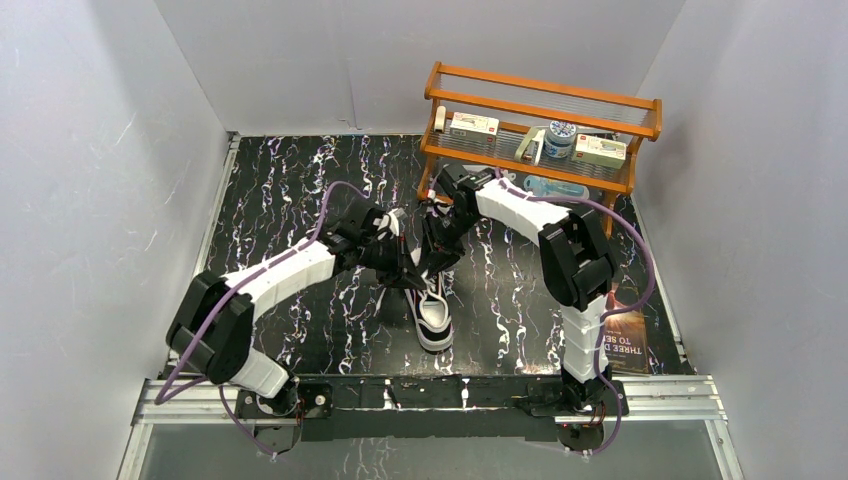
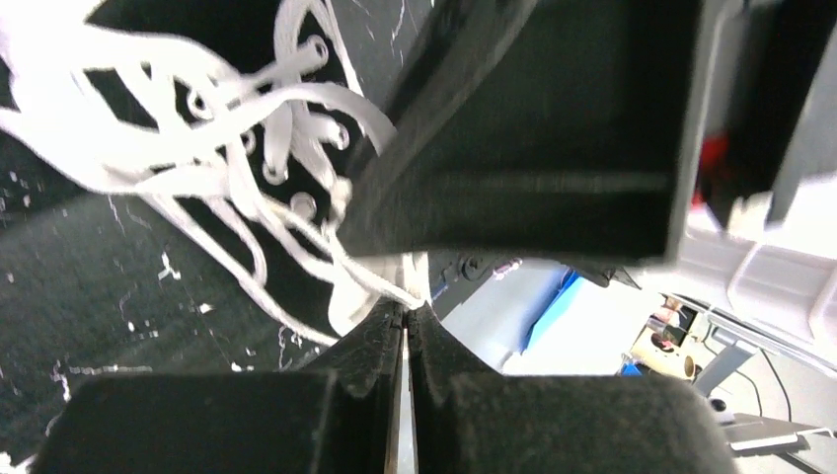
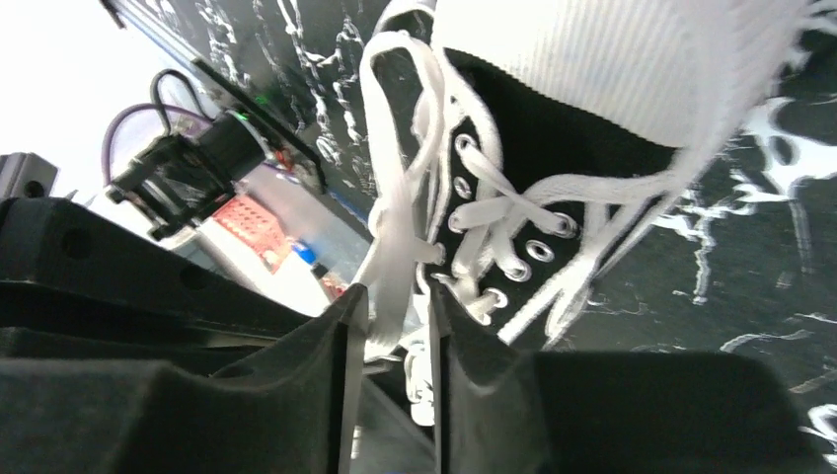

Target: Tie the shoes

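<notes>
Your sneaker (image 1: 432,312) sits mid-worktop (image 1: 300,180), between both arms. Left hand (image 2: 406,311) is pinched tight on one of the laces (image 2: 197,128). Right hand (image 3: 395,316) is partly open, with another strand inside. The card (image 1: 625,335) near the right base reads "THREE D… TO SE…".

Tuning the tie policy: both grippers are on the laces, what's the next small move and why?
Probably draw the two grippers slowly apart. The left gripper is shut on a thin lace strand, the right gripper is partly open around a second strand, both close above the sneaker, and the laces lie slack across the eyelets with no snug knot visible.
</notes>
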`<action>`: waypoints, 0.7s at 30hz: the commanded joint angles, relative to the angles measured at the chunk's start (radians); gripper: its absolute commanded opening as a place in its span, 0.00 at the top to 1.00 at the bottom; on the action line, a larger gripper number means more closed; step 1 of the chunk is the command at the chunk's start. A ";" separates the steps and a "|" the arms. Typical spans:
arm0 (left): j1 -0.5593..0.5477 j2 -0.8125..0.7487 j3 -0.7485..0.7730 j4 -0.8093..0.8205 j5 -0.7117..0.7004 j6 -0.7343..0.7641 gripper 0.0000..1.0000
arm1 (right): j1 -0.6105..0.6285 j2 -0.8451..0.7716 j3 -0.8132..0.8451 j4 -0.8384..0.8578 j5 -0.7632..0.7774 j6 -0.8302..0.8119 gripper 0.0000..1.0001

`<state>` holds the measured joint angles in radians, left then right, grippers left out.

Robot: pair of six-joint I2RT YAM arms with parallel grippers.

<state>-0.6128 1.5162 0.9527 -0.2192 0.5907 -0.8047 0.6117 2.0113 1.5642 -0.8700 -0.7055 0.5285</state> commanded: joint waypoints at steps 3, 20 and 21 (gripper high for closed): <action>-0.005 -0.162 -0.025 -0.063 0.097 -0.023 1.00 | -0.045 -0.134 0.069 -0.153 0.179 -0.172 0.38; -0.005 -0.129 -0.016 -0.055 0.153 0.021 1.00 | 0.018 -0.337 -0.239 0.181 -0.024 0.176 0.36; -0.005 -0.126 -0.014 -0.054 0.157 0.026 1.00 | 0.025 -0.331 -0.247 0.197 -0.026 0.194 0.39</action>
<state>-0.6128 1.3819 0.9241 -0.2668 0.6811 -0.8036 0.5995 1.6878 1.3487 -0.7849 -0.6685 0.6102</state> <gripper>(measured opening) 0.010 0.657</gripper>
